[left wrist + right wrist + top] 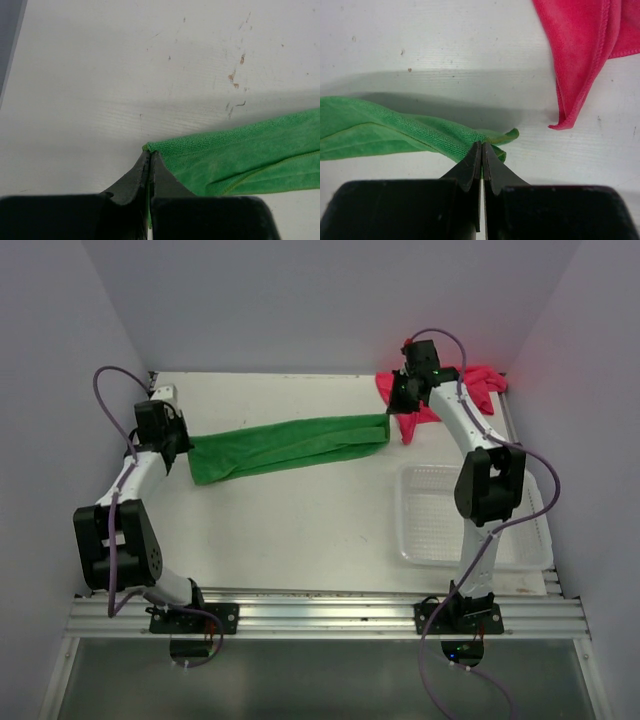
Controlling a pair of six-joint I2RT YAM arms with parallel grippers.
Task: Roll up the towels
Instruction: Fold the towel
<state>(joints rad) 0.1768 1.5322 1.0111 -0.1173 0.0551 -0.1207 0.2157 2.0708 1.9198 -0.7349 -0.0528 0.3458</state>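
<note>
**Green towel** (285, 447), drawn out into a long band across the tabletop (300, 540), lies beyond and to the left of the clear mesh basket (405, 530). The left hand (149, 157), jaws pressed together, is clamped on the towel end farthest from the basket. The right hand (482, 150), jaws likewise together, is clamped on the end nearest it, just beyond the basket's far left corner. **Pink-red towel** (485, 380) lies crumpled beyond the basket's far edge, partly under the right arm. One pointed corner of it lies near the green towel's clamped end, not touching it.
</note>
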